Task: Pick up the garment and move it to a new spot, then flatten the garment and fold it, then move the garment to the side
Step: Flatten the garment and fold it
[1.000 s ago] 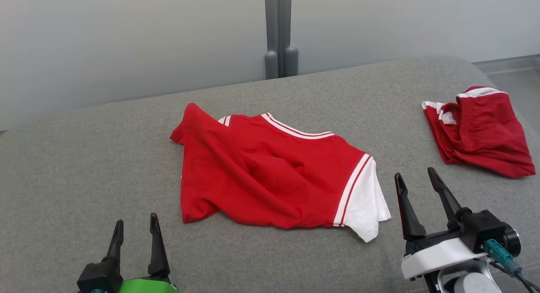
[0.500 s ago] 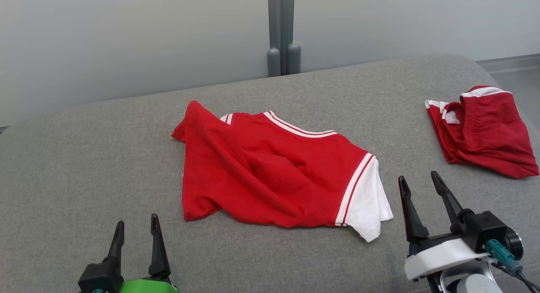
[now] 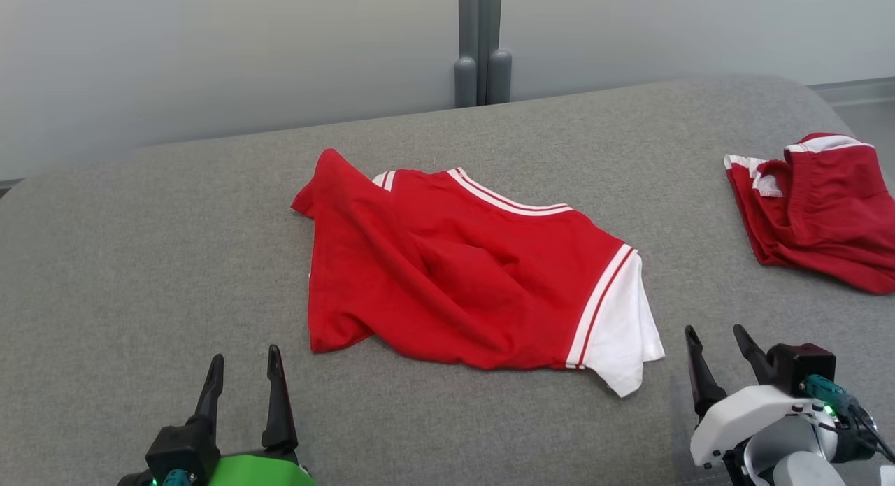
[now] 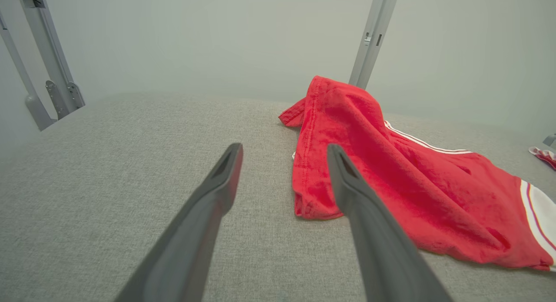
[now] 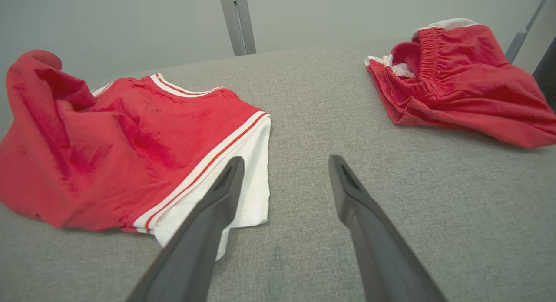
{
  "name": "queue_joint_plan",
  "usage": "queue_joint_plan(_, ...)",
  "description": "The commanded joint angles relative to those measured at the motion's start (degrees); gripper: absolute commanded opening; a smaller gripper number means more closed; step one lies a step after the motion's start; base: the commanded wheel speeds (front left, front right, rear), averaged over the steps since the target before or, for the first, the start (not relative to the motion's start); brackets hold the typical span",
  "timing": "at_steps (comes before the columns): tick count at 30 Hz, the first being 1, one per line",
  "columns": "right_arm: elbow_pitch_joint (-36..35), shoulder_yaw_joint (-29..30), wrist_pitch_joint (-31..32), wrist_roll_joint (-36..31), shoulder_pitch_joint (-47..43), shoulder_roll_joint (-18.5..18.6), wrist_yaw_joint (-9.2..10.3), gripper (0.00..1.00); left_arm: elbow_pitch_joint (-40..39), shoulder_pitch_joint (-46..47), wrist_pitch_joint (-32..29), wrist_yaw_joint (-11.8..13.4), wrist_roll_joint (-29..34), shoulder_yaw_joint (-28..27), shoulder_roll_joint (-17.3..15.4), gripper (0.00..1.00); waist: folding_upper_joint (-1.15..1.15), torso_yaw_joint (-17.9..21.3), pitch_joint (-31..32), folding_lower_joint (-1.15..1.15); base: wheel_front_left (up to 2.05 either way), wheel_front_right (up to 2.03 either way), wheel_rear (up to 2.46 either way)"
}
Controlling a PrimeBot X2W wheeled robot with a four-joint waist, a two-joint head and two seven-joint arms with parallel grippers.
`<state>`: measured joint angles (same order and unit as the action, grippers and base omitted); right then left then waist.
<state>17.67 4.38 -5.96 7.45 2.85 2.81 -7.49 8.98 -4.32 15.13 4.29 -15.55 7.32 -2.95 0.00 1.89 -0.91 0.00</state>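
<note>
Between and ahead of the left jaws and right jaws, the red garment [image 3: 454, 276] is laid crumpled on the grey tabletop [image 3: 140, 262], its white sleeve [image 3: 619, 325] near the right jaws. Both pairs are held wide apart and empty. A second red garment [image 3: 818, 206] is seen beyond the right jaws.

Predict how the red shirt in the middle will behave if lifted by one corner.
Probably floppy: the red shirt lies in soft folds, so it should drape. Likely light, being thin cloth. The white sleeve may trail.
</note>
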Motion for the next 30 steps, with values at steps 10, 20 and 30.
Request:
queue_joint_plan(10,13.8,1.9,-0.4,-1.4,6.9,0.2,0.0,1.0,-0.2,2.3,0.0,0.2,-0.3,0.7,0.0,1.0,0.0,-2.6,-3.4,0.0,0.0,0.0,0.0)
queue_joint_plan(20,25.2,-0.9,-2.9,-0.2,12.4,0.2,0.0,1.0,0.2,2.7,0.0,-0.1,0.2,0.6,0.0,1.0,0.0,-3.7,-3.9,0.0,0.0,0.0,0.0)
queue_joint_plan(30,33.2,-2.6,-5.0,0.9,15.2,0.4,0.03,0.0,0.6,1.8,0.0,-0.3,0.5,0.2,0.0,1.0,0.0,-3.8,-3.0,0.0,0.0,0.0,0.0)
